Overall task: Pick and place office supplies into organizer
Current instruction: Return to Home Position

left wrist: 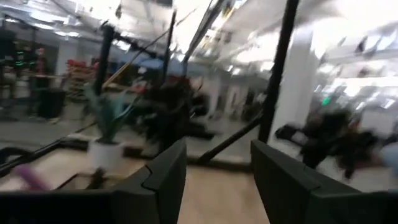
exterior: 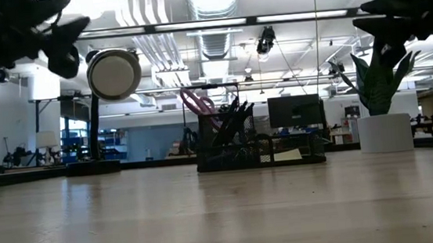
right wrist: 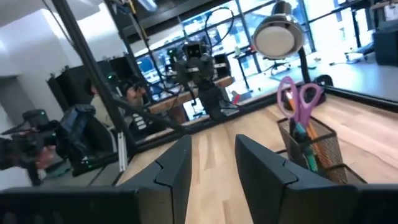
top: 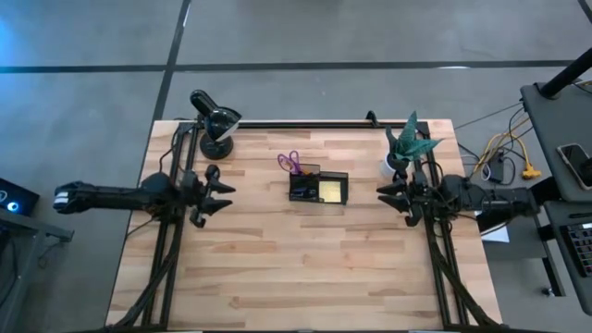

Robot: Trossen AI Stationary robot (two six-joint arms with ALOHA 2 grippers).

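the left tool (top: 225, 197) and right tool (top: 385, 196) hang open and empty, facing each other. the organizer (top: 318, 188), with scissors (top: 290, 163) standing in it, sits on the desk (top: 277, 268) between them, its long axis running tool to tool, nearer the right tool.

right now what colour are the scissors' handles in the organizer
Purple; the scissors stand in the organizer, clearest in the right wrist view.

Both arms were built in dark, slim segments; a pale band was seen at the outer end of the left arm (top: 120, 196), a light grey patch on the right arm (top: 490, 199). The left gripper (left wrist: 217, 149) and right gripper (right wrist: 212, 142) were each formed of two flat, angular black fingers (left wrist: 165, 180)
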